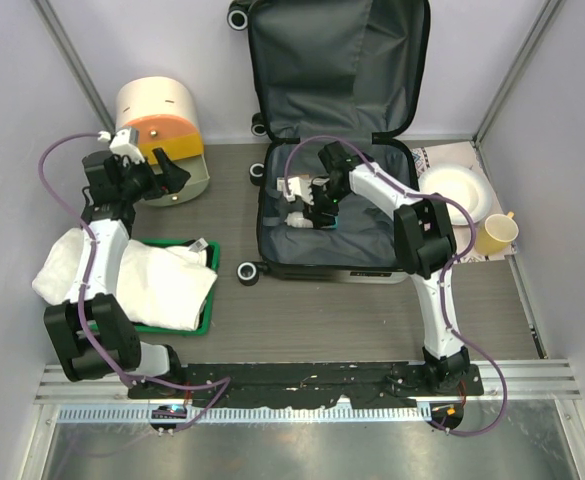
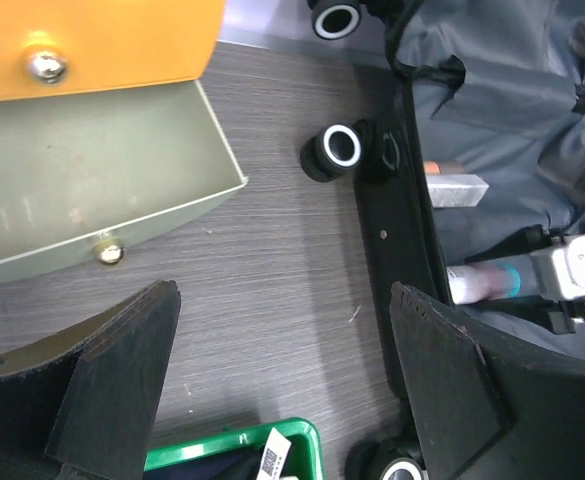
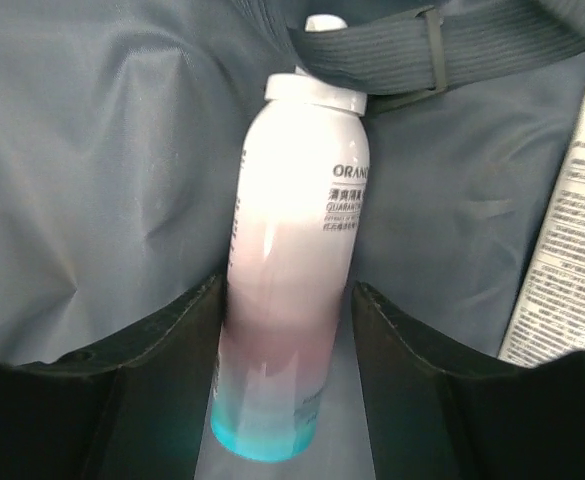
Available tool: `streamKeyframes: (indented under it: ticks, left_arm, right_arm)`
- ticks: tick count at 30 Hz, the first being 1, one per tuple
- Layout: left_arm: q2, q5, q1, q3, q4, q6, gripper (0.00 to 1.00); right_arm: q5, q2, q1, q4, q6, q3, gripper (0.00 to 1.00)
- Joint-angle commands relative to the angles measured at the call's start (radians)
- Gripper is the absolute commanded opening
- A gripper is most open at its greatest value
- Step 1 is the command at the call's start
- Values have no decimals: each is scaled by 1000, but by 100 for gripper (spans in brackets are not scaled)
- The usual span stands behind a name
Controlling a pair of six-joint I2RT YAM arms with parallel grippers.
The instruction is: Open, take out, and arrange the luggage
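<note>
The luggage (image 1: pixel 317 262) lies open at the table's middle, with its lid propped up at the back and dark grey lining (image 3: pixel 92 150) showing. Inside lies a white-to-pink spray bottle (image 3: pixel 297 230) with a teal base, its cap tucked under a grey strap. My right gripper (image 3: pixel 287 330) is down in the lower shell (image 1: pixel 317 205) and straddles the bottle. The left finger is against it, while the right finger stands a small gap away. My left gripper (image 2: pixel 282 370) hovers wide open over bare table, left of the luggage rim (image 2: pixel 402 240) and holding nothing.
A cream-and-orange cylinder (image 1: pixel 157 115) stands at the back left, close behind the left gripper. A green tray (image 1: pixel 210 310) holds white cloth (image 1: pixel 142 275). To the right of the luggage are a white plate (image 1: pixel 457 190) and a yellow cup (image 1: pixel 499 232). A printed white packet (image 3: pixel 572 260) lies beside the bottle.
</note>
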Motion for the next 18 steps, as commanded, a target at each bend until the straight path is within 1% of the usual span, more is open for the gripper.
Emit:
streamKeyframes:
  ticks: [1,5,6,7,9,10,11,12,13,14,15,16,17,18]
  left_arm:
    - [-19,14,-33,71,-42,88,90]
    - [-7,2,-50,100,-51,110,90]
    - [-7,-1,-54,105,-51,113,90]
    - [-4,0,-57,109,-53,119,90]
    - [-2,5,-63,121,-57,130,90]
    - [-2,9,-65,125,-59,154,90]
    - [-2,40,-68,131,-60,174,90]
    - [-1,52,-76,137,-74,197,90]
    - [-1,63,-83,146,-89,231,90]
    - [5,106,-91,176,-112,312,90]
    - [7,117,-117,195,-176,372,89]
    - [11,129,-134,213,-212,422,90]
    - [11,143,-151,242,-249,476,89]
    - [7,189,-183,250,-314,586,89]
  right_arm:
    - [96,-16,-2,39,-12,-54,62]
    - [136,-48,7,85,-18,-124,62]
    - [142,-53,7,92,-12,-131,60]
    - [142,-57,7,97,-4,-133,48]
    - [139,-77,4,120,34,-134,35]
    - [135,-86,1,131,54,-131,25]
    - [133,-109,0,144,74,-131,21]
    - [129,-118,-3,172,135,-118,17]
    - [113,-126,-8,177,163,-102,11]
    - [98,-134,-12,175,187,-82,9]
    - [84,-151,-19,175,238,-49,6]
    - [69,-160,-22,174,259,-32,1]
    - [28,-171,-25,171,281,-18,1]
    - [4,-195,-29,166,298,4,1]
